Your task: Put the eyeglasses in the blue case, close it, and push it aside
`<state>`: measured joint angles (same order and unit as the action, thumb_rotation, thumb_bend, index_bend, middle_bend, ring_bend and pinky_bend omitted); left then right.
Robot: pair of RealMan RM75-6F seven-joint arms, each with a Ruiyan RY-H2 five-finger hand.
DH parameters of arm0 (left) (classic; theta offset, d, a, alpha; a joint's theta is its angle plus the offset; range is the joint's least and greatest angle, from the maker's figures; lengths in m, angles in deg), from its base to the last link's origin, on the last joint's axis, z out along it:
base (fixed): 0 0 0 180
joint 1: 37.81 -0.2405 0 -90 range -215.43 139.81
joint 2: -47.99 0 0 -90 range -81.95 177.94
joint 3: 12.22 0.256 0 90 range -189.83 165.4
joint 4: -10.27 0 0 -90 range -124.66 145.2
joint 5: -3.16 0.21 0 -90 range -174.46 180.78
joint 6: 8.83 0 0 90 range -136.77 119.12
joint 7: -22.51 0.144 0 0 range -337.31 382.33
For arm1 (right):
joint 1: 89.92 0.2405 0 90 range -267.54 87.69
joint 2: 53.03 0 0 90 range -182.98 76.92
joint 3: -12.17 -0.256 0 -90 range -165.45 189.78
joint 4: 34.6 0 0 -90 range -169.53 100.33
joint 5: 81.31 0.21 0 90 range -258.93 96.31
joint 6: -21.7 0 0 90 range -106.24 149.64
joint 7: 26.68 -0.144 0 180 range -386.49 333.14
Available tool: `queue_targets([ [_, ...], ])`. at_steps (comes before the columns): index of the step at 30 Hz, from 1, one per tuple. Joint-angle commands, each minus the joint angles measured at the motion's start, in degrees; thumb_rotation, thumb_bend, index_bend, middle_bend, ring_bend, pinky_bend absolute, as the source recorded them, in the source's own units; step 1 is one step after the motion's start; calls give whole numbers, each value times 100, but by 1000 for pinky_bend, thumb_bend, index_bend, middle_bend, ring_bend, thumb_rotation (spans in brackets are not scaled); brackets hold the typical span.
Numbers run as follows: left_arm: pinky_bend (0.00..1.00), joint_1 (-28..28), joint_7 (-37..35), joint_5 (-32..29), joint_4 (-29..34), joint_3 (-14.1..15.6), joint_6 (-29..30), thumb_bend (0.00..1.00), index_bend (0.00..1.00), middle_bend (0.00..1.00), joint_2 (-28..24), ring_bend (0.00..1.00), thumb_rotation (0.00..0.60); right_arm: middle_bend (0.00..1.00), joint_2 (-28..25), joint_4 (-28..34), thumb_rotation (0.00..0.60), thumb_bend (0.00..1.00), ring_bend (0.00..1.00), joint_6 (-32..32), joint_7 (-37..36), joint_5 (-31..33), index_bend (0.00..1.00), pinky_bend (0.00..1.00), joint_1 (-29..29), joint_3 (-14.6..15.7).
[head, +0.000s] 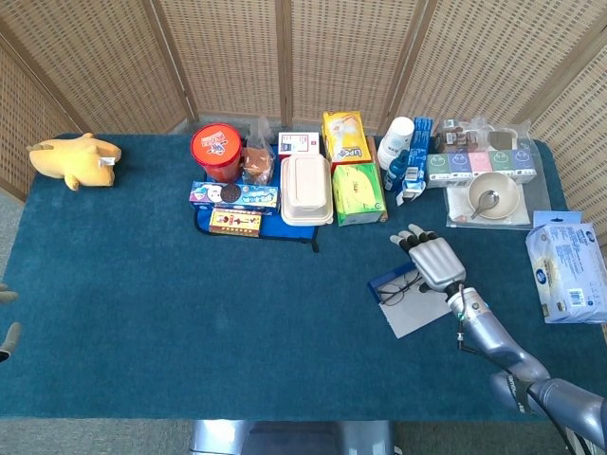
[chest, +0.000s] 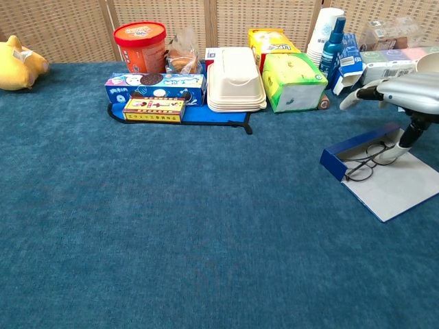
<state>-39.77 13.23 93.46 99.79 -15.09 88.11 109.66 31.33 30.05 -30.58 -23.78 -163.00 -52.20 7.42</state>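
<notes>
The right hand's fingers point(head: 414, 240) were spread flat, pointing toward the far side, while its thumb point(chest: 406, 139) pointed down and touched the eyeglasses point(chest: 365, 158); whether it pinched the frame, I cannot tell. That right hand point(head: 435, 261) hovered over the blue case point(chest: 361, 149), which lay open at the near right of the table point(head: 171, 313), its pale lid flat on the cloth. The glasses lay partly over the case's blue tray, tilted. They looked light, thin-wired and fragile, best taken by the bridge or a temple arm, never the lenses. The left hand point(head: 7, 318) barely showed at the left edge, apparently unclenched.
</notes>
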Motion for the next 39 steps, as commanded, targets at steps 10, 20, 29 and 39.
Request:
queue_targets([
  [10, 239, 37, -58, -2, -82, -6, -56, 339, 338, 311, 53, 298, 600, 178, -173, 434, 600, 106, 100, 33, 382, 209, 157, 275, -71, 13],
  [20, 238, 19, -113, -19, -101, -15, -21, 340, 339, 311, 24, 298, 599, 178, -116, 592, 600, 104, 94, 186, 596, 368, 156, 276, 55, -78],
  [29, 238, 1, -166, -16, -161, 2, -10, 340, 343, 311, 63, 298, 600, 171, -66, 598, 600, 105, 89, 356, 806, 667, 151, 275, 225, -268],
  [39, 238, 9, -191, -7, -195, 1, -16, 340, 347, 310, 83, 298, 600, 170, -152, 669, 600, 104, 83, 351, 973, 841, 150, 275, 199, -247],
])
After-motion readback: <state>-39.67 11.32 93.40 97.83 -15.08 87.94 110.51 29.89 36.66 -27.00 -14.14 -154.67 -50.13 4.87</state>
